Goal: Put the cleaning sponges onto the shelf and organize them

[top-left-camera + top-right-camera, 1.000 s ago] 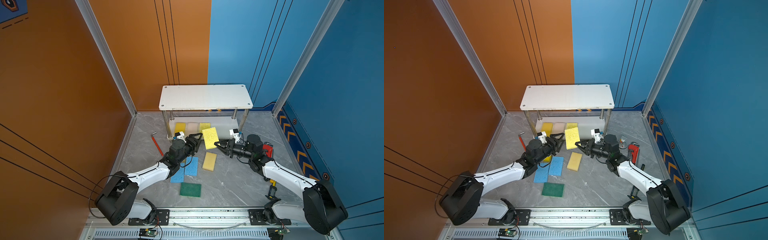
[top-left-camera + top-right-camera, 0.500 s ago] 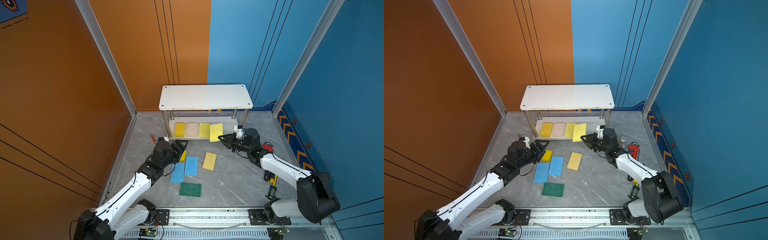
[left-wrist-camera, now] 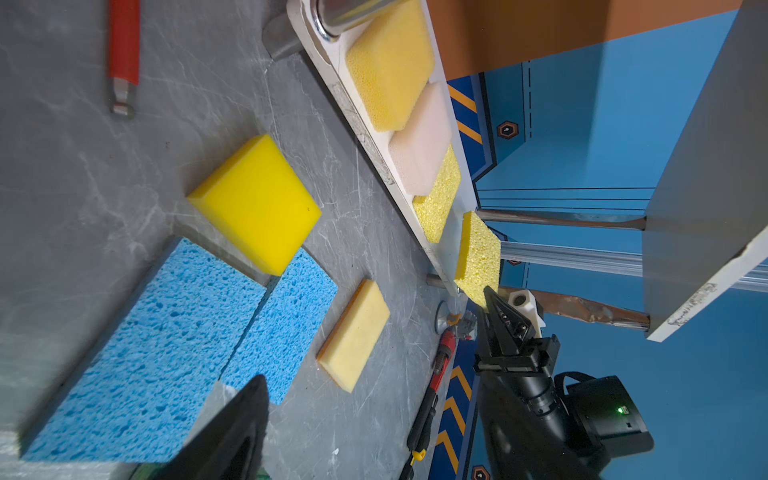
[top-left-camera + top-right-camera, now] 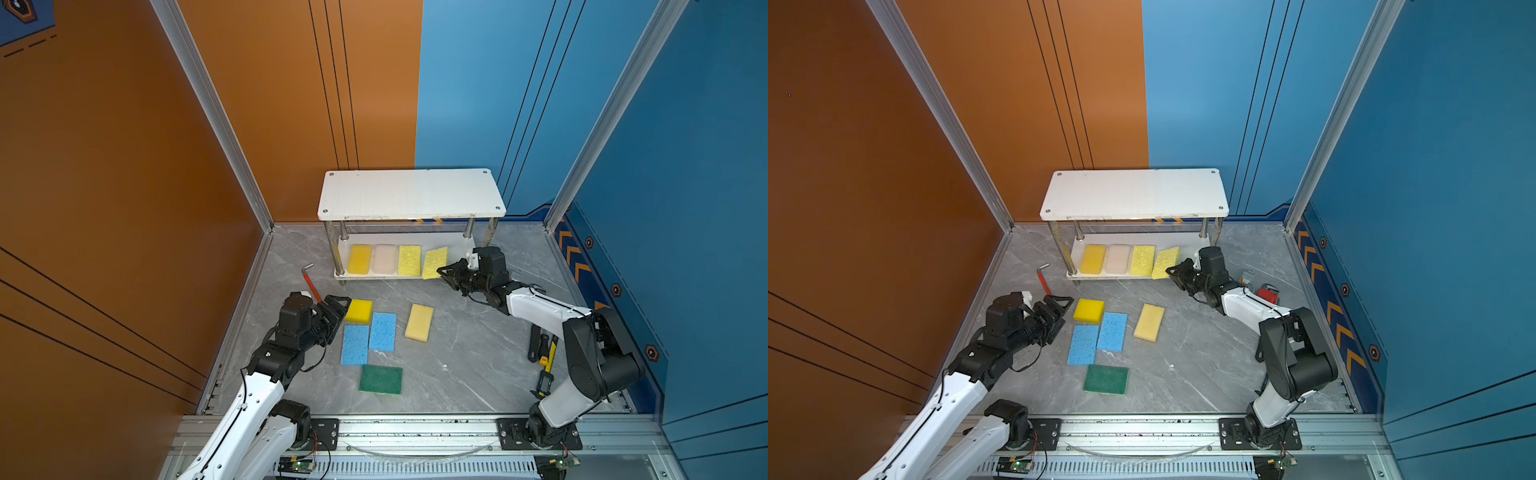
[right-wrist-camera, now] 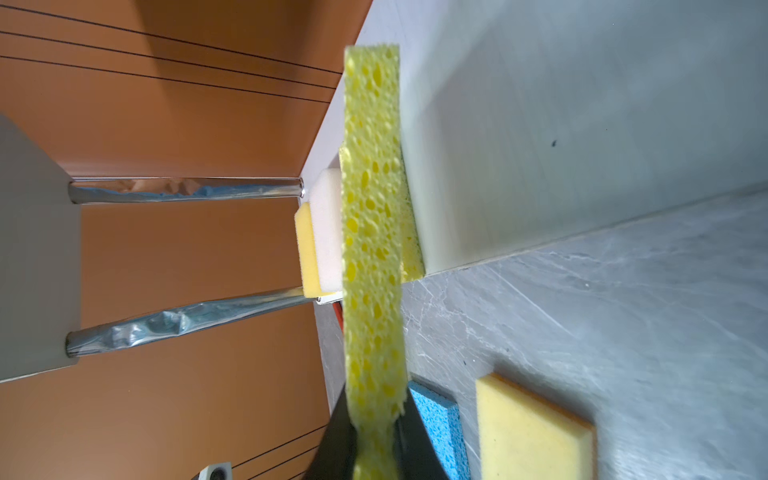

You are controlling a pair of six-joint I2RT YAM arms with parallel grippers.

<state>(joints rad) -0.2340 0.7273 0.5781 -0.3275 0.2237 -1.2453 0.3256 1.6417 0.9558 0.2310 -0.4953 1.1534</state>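
The shelf stands at the back. Its lower board holds a bright yellow sponge, a cream-pink one and a pale yellow porous one. My right gripper is shut on a second pale yellow porous sponge, tilted over the board's front edge beside those three. My left gripper is open and empty, in the air, higher than and to the left of a bright yellow sponge on the floor. Two blue sponges, a tan one and a dark green one lie flat nearby.
A red-handled hex key lies left of the shelf, behind my left gripper. Hand tools lie along the right wall under my right arm, with a red tool farther back. Chrome posts frame the lower board.
Both grippers met at the pale yellow sponge in the middle. The left one let go, opened and drew back left. The right one carried the sponge to the shelf's lower board.
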